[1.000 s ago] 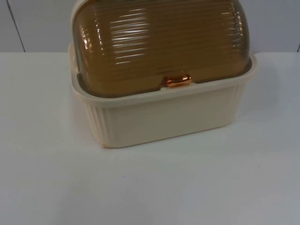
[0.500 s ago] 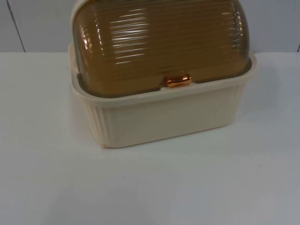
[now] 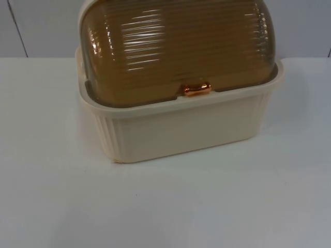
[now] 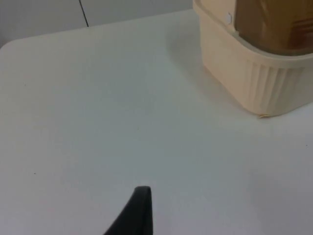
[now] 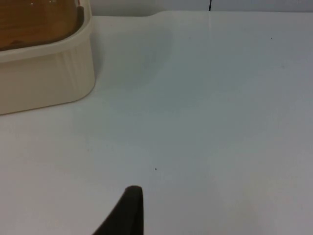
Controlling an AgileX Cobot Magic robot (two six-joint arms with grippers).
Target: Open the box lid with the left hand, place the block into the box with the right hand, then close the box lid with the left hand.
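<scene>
- Cream ribbed plastic box (image 3: 181,129) on white table top (image 3: 165,206), by grey partition wall (image 3: 41,26); ribbed amber domed lid (image 3: 176,46) down, copper handle (image 3: 197,89) in front.
- Left gripper (image 4: 139,215) over bare table beside box; jaw state impossible to tell.
- Right gripper (image 5: 128,213) likewise.

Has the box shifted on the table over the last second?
No. In the top view the box sits at the same spot against the grey partition wall, its lid still shut, handle unchanged.
</scene>
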